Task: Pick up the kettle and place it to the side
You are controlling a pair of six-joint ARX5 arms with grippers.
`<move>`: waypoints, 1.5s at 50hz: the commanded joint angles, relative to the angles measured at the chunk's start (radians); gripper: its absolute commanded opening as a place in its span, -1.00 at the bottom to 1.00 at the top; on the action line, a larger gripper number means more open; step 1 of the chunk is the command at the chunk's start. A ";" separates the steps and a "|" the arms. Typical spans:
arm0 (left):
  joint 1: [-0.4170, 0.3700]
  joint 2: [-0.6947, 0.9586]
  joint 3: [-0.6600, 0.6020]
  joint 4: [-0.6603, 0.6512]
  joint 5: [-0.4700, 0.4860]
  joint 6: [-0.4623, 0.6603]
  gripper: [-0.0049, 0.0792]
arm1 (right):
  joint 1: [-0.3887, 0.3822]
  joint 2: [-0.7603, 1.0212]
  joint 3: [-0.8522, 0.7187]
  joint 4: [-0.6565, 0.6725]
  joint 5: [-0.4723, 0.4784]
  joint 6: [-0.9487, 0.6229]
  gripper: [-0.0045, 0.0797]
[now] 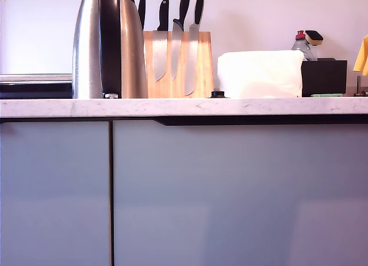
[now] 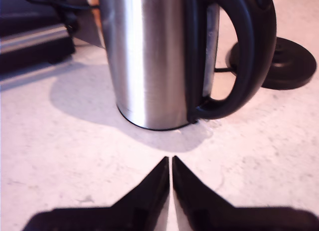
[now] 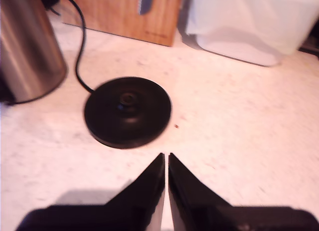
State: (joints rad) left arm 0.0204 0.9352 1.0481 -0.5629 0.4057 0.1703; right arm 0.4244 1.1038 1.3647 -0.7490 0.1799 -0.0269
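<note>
The kettle [image 1: 109, 47] is tall brushed steel with a broad black handle; it stands upright on the counter at the exterior view's left, off its black round base [image 3: 127, 111]. In the first wrist view the kettle [image 2: 149, 56] stands a short way ahead of my first gripper [image 2: 169, 163], handle [image 2: 249, 56] turned to one side. My first gripper is shut, tips together, holding nothing. My second gripper [image 3: 166, 158] is also shut and empty, hovering just short of the base, with the kettle's body [image 3: 27, 46] at the edge of that view. Neither gripper shows in the exterior view.
A wooden knife block [image 1: 178, 65] with black-handled knives stands right behind the kettle. A white cloth-covered box [image 1: 260, 73], a black holder [image 1: 324, 76] with a bottle and sponge sit toward the exterior view's right. The base's cord [image 3: 79, 36] runs back toward the block. The counter edge [image 1: 184, 107] runs across.
</note>
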 commanded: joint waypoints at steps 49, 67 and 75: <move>-0.003 -0.370 -0.521 0.332 -0.126 -0.092 -0.91 | -0.370 -0.750 -0.794 0.345 -0.065 -0.057 -0.89; -0.003 -0.590 -0.666 0.335 -0.138 -0.105 -0.91 | -0.373 -0.963 -0.890 0.336 -0.064 -0.080 -0.89; -0.003 -0.665 -0.724 0.348 -0.150 -0.158 -0.91 | -0.373 -1.023 -0.912 0.332 -0.066 -0.068 -0.89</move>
State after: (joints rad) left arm 0.0204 0.2810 0.3553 -0.2172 0.2600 0.0311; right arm 0.0582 0.0807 0.4644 -0.4232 0.1146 -0.1051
